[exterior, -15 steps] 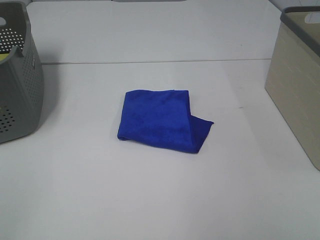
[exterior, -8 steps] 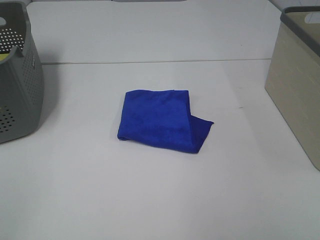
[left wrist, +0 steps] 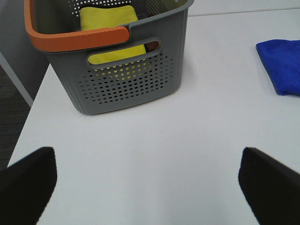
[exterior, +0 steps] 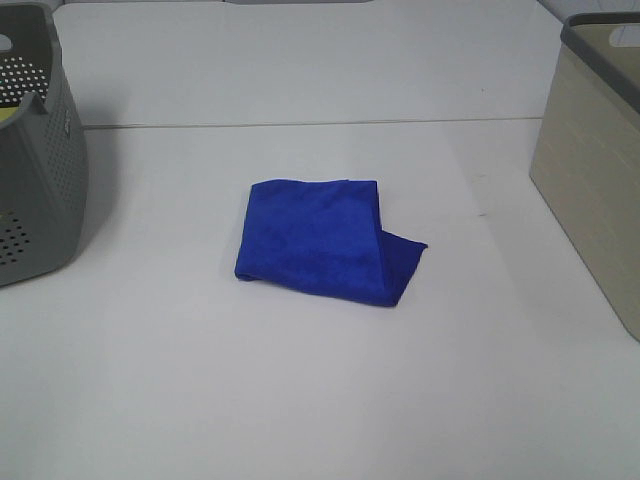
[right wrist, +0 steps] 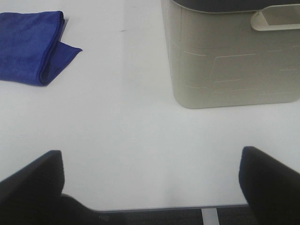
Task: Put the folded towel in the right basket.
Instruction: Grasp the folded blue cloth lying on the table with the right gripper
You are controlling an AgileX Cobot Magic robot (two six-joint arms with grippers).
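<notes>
The folded towel (exterior: pixel 322 238) is bright blue and lies flat on the white table (exterior: pixel 300 380) near its middle. It also shows in the left wrist view (left wrist: pixel 281 65) and the right wrist view (right wrist: pixel 33 47). The right basket (exterior: pixel 595 170) is beige with a dark grey rim and stands at the table's right edge; the right wrist view (right wrist: pixel 229 61) shows it too. No gripper shows in the exterior view. My left gripper (left wrist: pixel 145 187) and right gripper (right wrist: pixel 150 187) are both open and empty, their dark fingers spread wide above bare table, far from the towel.
A grey perforated basket (exterior: pixel 35 150) stands at the table's left edge. In the left wrist view this basket (left wrist: pixel 122 70) has an orange handle and holds a yellow cloth (left wrist: pixel 112 26). The table's front edge (right wrist: pixel 154 207) lies under the right gripper.
</notes>
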